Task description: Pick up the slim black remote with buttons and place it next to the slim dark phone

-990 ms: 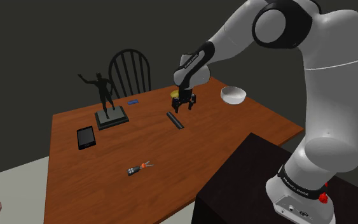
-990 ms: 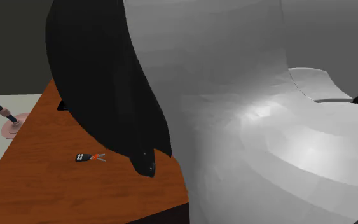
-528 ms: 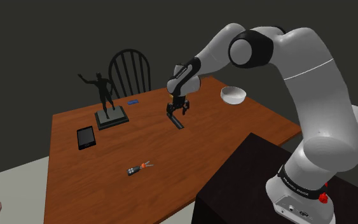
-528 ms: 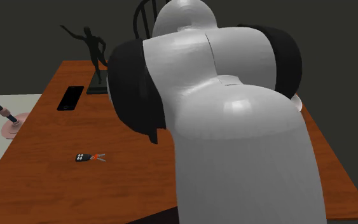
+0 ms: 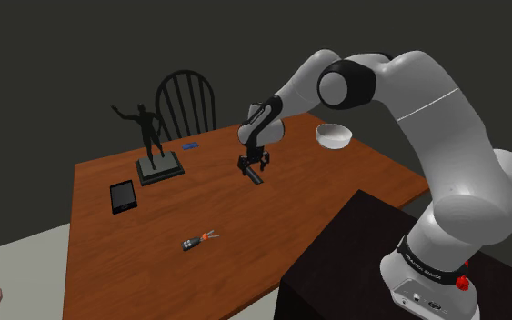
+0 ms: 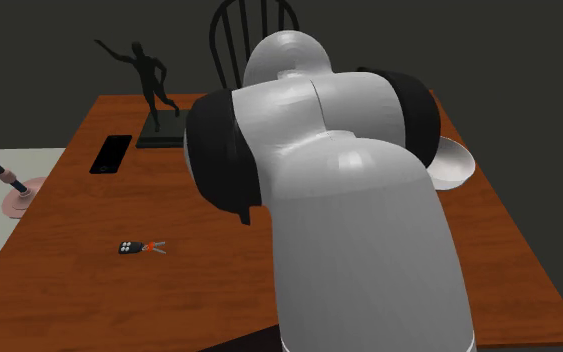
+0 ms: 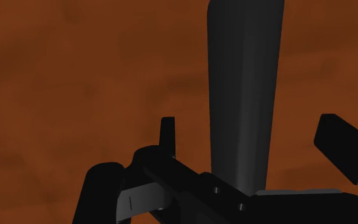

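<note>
Poised with claw spread astride the remote, not yet pinching, to grip its narrow sides.

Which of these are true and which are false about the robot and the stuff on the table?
1. The remote lies on the table between the gripper's open fingers. True.
2. The phone touches the remote. False: it lies apart from it, near the statue.
3. The bowl is white. True.
4. The statue lies on its side. False: it stands upright.
</note>
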### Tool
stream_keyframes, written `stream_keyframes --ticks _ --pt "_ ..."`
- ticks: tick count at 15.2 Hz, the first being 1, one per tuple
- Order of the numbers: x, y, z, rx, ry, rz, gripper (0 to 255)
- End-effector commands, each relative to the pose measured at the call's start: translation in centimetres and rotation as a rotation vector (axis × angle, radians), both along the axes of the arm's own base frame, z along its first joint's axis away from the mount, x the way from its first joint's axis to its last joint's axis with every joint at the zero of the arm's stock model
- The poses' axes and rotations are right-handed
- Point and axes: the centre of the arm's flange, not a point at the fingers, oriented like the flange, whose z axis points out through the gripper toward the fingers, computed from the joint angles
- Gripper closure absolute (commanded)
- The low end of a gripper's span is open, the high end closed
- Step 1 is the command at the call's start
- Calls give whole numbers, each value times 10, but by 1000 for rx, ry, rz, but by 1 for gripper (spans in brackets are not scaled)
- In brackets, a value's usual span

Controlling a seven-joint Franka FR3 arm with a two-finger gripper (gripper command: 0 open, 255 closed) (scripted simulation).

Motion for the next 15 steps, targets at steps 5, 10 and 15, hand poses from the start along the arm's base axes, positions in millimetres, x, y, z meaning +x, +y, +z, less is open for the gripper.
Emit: stream_keyframes --ticks 5,10,15 --pt "1 1 -4 0 -1 0 0" --pt "1 1 -4 0 0 0 255" --pt "1 0 -4 0 0 0 255"
